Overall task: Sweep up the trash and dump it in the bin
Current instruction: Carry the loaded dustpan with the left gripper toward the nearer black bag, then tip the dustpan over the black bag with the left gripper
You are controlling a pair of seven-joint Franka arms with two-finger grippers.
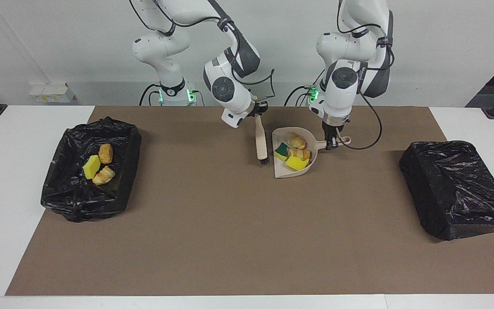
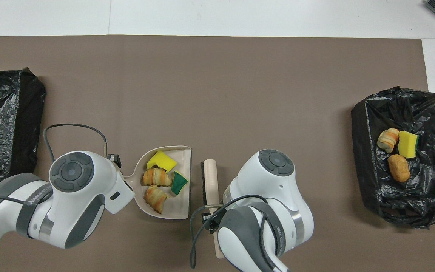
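Dustpan (image 1: 292,168): on bench mat, handle gripped by left gripper (image 1: 332,143), jaws clamped. Contents: two croissant bits (image 2: 156,176), two sponge pieces (image 2: 161,160). Brush (image 1: 260,146): beside the pan's mouth, handle held in right gripper (image 1: 257,112), jaws clamped. Open bin (image 1: 125,171), right arm's end: three trash pieces (image 1: 97,165).

Left pincer (image 1: 332,145) clamped, right pincer (image 1: 257,115) clamped, both low.

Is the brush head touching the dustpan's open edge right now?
Apart. The overhead view shows a strip of brown mat between the brush head and the dustpan edge; the facing view shows that gap too.
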